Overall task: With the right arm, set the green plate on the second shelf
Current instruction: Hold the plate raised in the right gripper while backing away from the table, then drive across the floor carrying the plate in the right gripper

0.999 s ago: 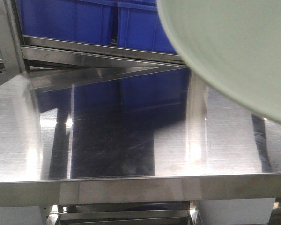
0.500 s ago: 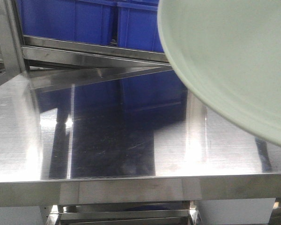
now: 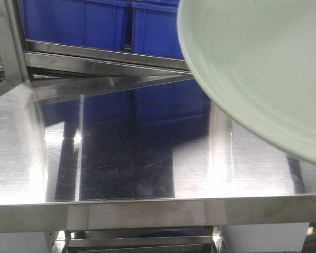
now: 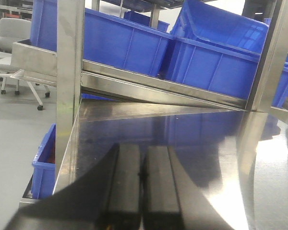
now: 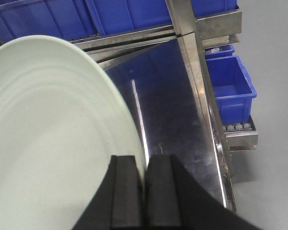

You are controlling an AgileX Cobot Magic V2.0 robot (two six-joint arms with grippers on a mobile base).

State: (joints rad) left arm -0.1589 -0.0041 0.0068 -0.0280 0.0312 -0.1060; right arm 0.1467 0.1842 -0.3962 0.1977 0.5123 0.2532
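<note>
Most of the front view is the bare steel shelf, and over its right side the green plate hangs tilted, lower and further left than a second ago but hardly moved in the last half second. Its top and right parts are cut off by the frame, so its lowest edge cannot be seen, and blue bins stand behind. The right gripper is clenched on the plate's rim, while the left gripper is closed on nothing.

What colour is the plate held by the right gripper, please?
The green plate is a plain pale mint green, clearest in the right wrist view.
</note>
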